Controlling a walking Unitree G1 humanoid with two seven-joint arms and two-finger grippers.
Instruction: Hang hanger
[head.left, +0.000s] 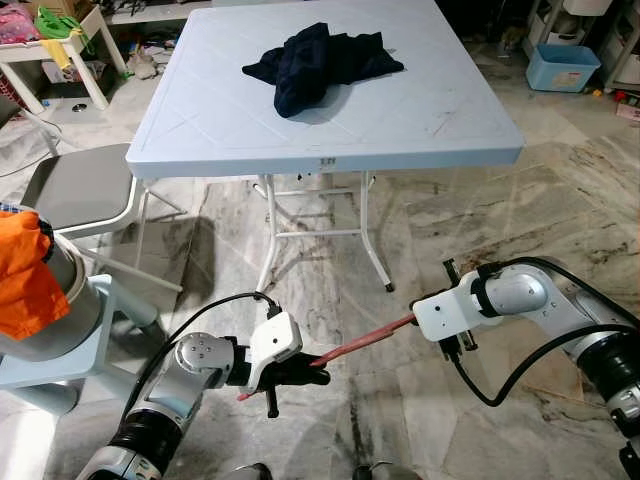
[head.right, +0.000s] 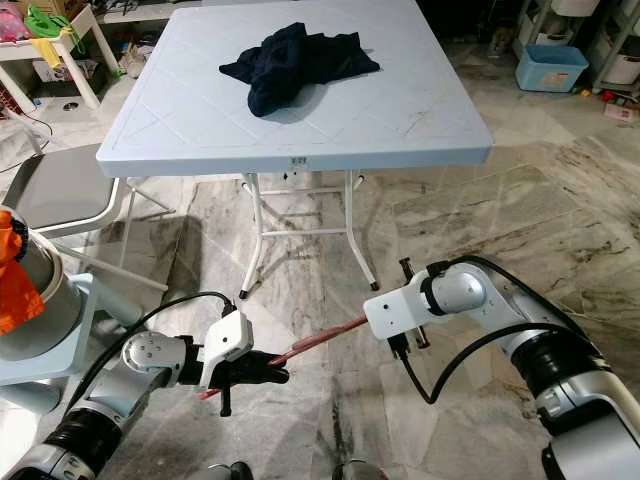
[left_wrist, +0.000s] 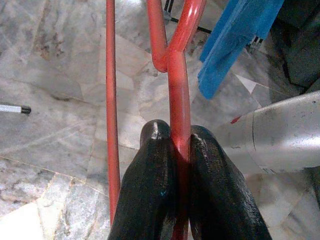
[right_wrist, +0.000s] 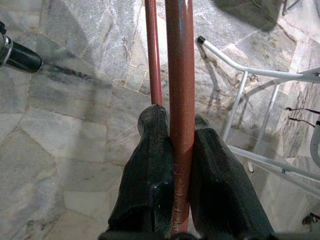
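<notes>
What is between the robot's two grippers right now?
The red hanger spans the gap from the left gripper to the right gripper, both sets of jaws clamped on it. Under that stretch is bare marble floor, seen in the left eye view.

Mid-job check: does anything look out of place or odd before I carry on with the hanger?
The red hanger itself looks intact, clamped at both ends by the left gripper and right gripper high over the marble floor. The one untidy thing is the dark garment, lying crumpled in a heap on the white folding table.
</notes>
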